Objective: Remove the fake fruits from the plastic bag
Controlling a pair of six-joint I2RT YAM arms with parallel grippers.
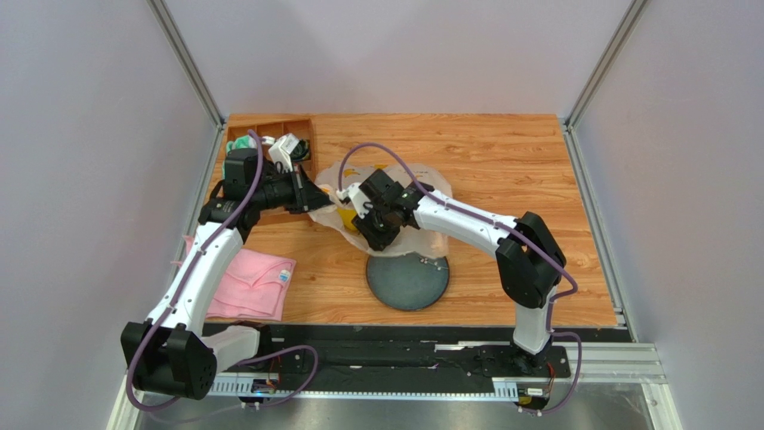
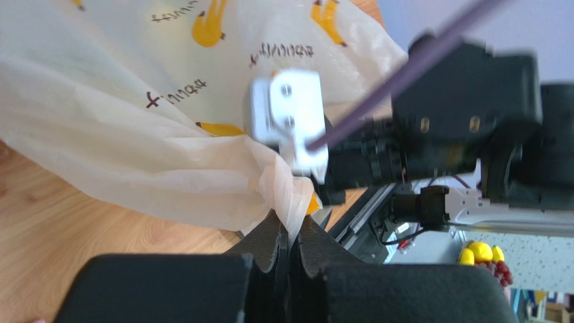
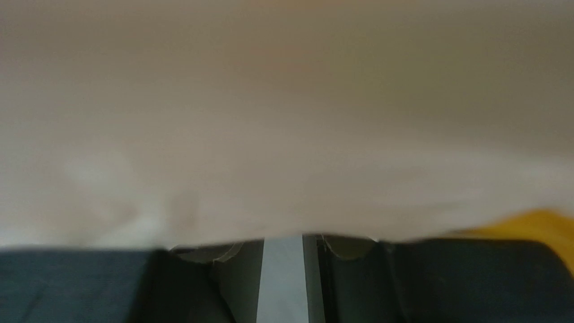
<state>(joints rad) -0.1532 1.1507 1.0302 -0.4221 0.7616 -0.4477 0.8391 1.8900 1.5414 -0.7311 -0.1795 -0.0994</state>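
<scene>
Pinching left gripper [image 2: 290,234]: at the left end of the plastic bag [image 1: 421,235]; the fingers are clenched on a gathered fold of the film and hold it up.
Plastic bag: crinkly cream film with banana print; its opening seems to face the pinch.
Fake fruits: one yellow fruit [image 1: 346,216] shows at the left end of the bag, between the two grippers. The others I cannot see; I judge they are inside the bag.
Right gripper [image 1: 377,226]: reaching into the bag from its right side. Film covers its camera and a narrow gap shows between the fingers [image 3: 202,282]. Whether they grasp something, I cannot tell.
Plate [image 1: 408,288]: dark and round, just on the near side of the bag; the bag's edge touches its far rim.
Risk: the thin film may slip out of the left pinch, and then the opening falls shut. The right gripper works blind, so it may catch film together with the fake fruits and drag the whole bag over the plate.
</scene>
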